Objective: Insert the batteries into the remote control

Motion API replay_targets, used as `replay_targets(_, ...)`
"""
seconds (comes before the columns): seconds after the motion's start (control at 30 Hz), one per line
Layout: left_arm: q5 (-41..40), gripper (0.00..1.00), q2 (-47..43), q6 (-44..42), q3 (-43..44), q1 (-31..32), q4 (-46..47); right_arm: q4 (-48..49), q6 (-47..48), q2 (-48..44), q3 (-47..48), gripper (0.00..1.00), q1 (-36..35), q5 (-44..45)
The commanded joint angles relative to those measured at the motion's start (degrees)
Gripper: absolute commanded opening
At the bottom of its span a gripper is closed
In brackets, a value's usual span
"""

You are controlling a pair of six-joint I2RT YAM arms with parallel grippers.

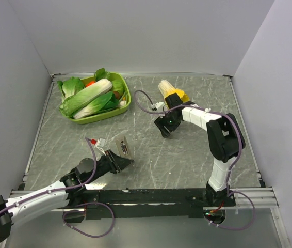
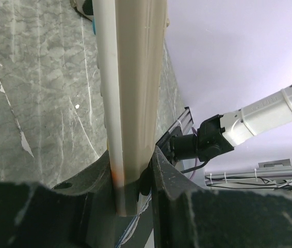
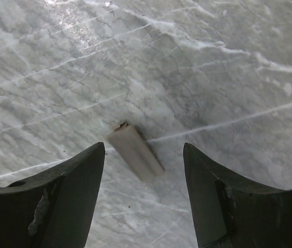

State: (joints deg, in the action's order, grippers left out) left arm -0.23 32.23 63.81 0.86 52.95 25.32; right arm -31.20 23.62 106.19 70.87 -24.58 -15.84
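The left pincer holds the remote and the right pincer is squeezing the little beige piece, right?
No. The left pincer does hold the remote, but the right pincer is open; the little beige piece lies untouched below it. The right wrist view shows this.

My left tool (image 2: pixel 133 178) clamps the remote control (image 2: pixel 133 77) at its near end, a dark finger pressed to each long side. The remote's plain beige surface faces me and runs straight up, out of the top of the view. The grey marbled desk (image 2: pixel 32 77) lies to the left. At right, against the pale wall (image 2: pixel 228 46), a white link of the right arm (image 2: pixel 270 108) rises from its black base joint.
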Motion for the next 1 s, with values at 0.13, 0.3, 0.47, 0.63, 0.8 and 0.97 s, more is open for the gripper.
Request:
replay_targets(0.13, 1.72, 0.01, 1.43, -1.41, 0.10, 0.05, 5.27, -4.66, 6.70, 3.49, 4.01, 0.69, -3.10, 0.98)
replay_targets(0.3, 1.90, 0.01, 1.35, -1.50, 0.10, -0.04, 5.09, -5.27, 7.32, 4.90, 4.19, 0.68, -4.25, 3.00)
replay_targets(0.47, 1.81, 0.01, 0.47, -1.41, 0.19, 0.05, 4.47, -5.10, 7.85, 5.87, 4.10, 0.61, -5.21, 4.93)
replay_targets(0.63, 1.81, 0.01, 0.29, -1.67, 0.28, -0.04, 4.30, -5.10, 8.03, 5.78, 3.93, 0.44, -6.09, 5.12)
replay_targets(0.8, 1.73, 0.01, 0.64, -2.11, -0.16, -0.04, 5.61, -3.78, 7.33, 3.07, 2.52, 0.29, -6.80, 4.32)
replay_targets(0.97, 0.93, 0.01, 0.47, -3.16, -2.43, 0.05, 8.94, -1.76, 5.30, -1.07, 0.33, 0.24, -7.50, 3.18)
